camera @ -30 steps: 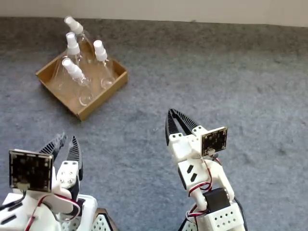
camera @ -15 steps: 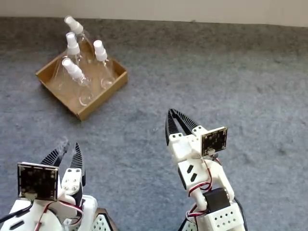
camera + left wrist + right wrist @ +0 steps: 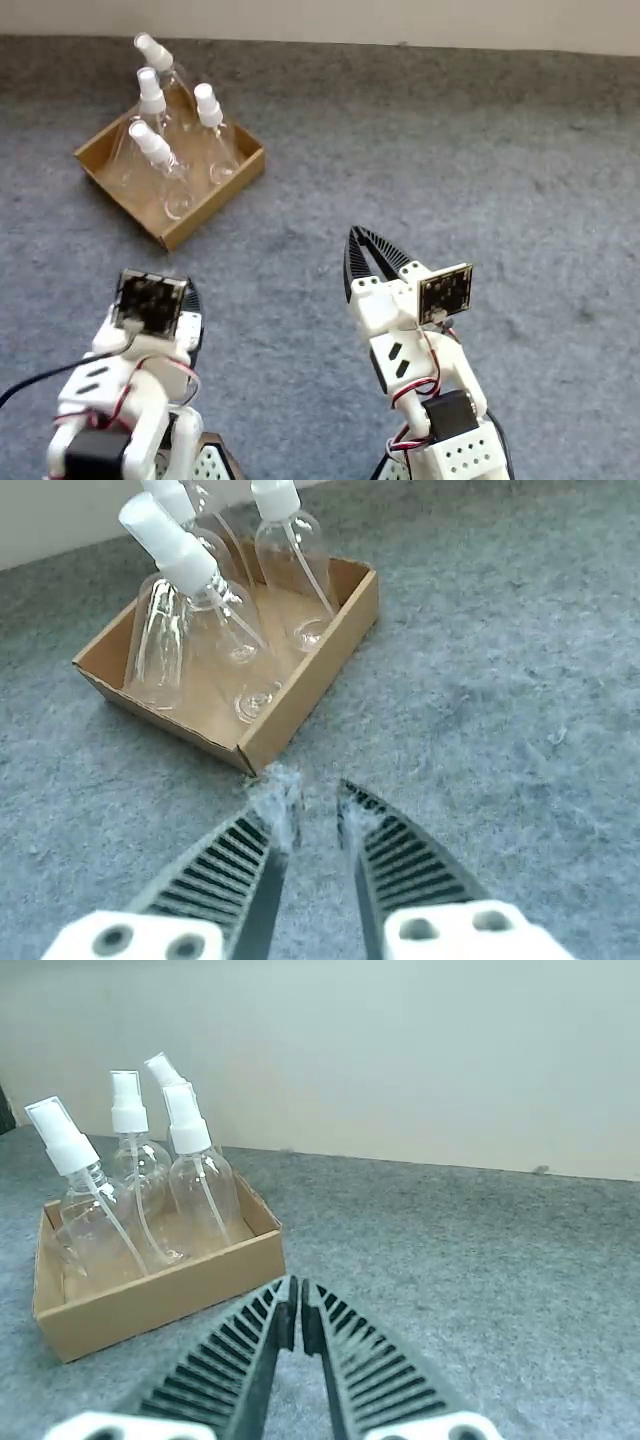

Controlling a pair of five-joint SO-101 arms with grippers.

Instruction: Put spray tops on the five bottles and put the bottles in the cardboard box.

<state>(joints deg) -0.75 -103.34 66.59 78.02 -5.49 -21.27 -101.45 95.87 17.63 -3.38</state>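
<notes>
Left arm (image 3: 140,350) has pulled back from the cardboard box (image 3: 215,200).
Four spray-topped bottles (image 3: 165,150) stand in it; a fifth may still be left to do. Left gripper (image 3: 310,805) jaws sit slightly apart, right gripper (image 3: 298,1305) jaws pressed together, both empty.

Grey, carpet-like mat (image 3: 500,150) covers the whole table surface; short fuzzy pile, mottled light and dark. Plain pale wall (image 3: 420,1050) runs along the mat's far edge. Small dark speck (image 3: 540,1170) sits where wall and mat meet.
</notes>
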